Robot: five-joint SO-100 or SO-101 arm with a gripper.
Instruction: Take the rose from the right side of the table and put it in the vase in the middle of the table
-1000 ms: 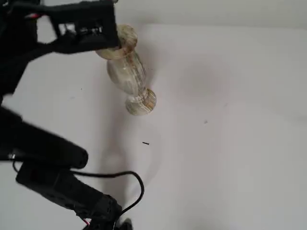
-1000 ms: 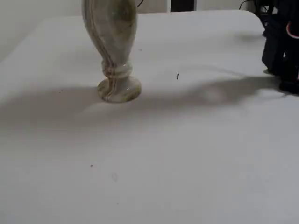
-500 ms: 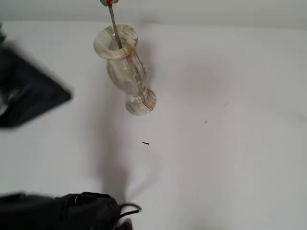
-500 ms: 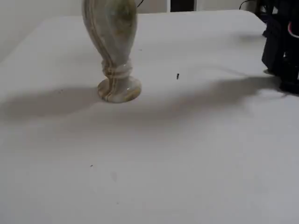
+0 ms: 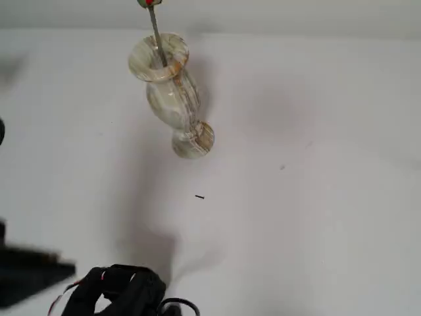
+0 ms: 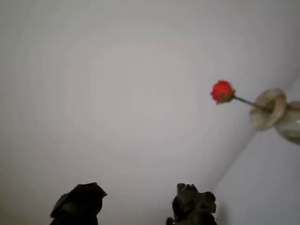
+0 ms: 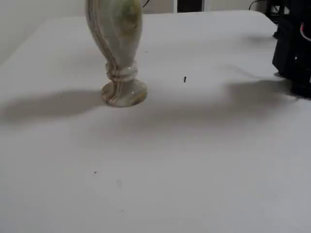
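The rose stands in the vase (image 5: 172, 92): its thin stem (image 5: 156, 33) rises out of the wide mouth and the red head (image 5: 150, 2) is cut by the top edge. In the wrist view the red head (image 6: 222, 91) and stem lean out of the vase mouth (image 6: 268, 108) at the far right. My gripper (image 6: 136, 206) is open, both dark fingertips (image 6: 79, 204) at the bottom edge with nothing between them, well away from the vase. Another fixed view shows only the vase's body and foot (image 7: 119, 48) on the white table (image 7: 194, 160).
A blurred part of my arm (image 5: 26, 280) and the black base with cables (image 5: 122, 296) sit at the lower left of a fixed view; the base (image 7: 294, 48) is at the right edge of the other. A tiny black speck (image 5: 200, 197) lies in front of the vase.
The arm has drawn back from above the vase mouth to the lower left near its base. The rose stays standing in the vase, which has not moved.
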